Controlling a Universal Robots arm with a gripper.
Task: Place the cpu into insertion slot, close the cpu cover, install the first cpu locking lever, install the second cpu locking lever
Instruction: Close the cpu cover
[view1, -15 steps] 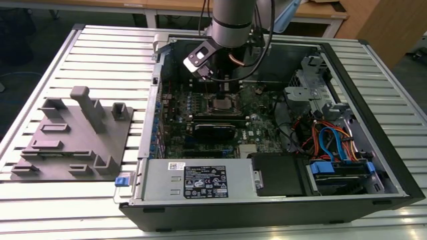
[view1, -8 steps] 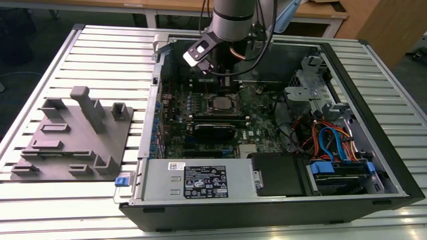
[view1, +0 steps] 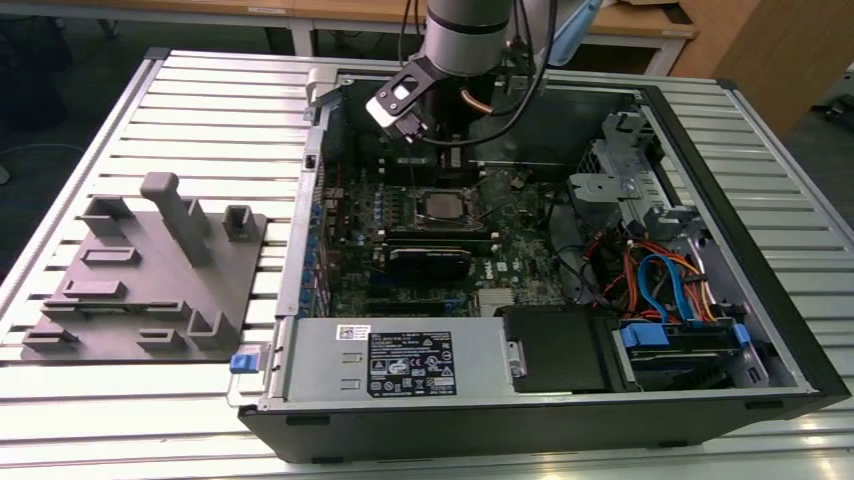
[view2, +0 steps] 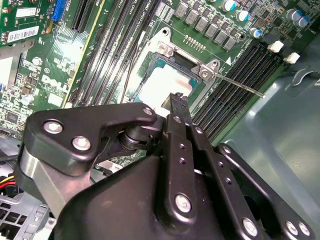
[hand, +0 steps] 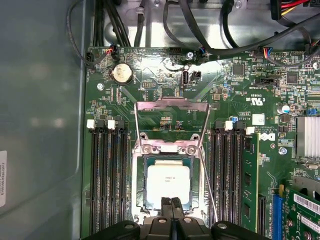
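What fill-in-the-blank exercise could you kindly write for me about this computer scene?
1. The silver chip lies in the square ___ of the motherboard.
2. The gripper, by the chip's edge, has its fingers ___.
3. The motherboard is coloured ___.
4. The grey stand sits on the exterior view's ___ of the computer case.
Missing words: socket; shut; green; left.

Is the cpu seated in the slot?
Yes, in the first wrist view the cpu lies flat inside the metal-framed slot.
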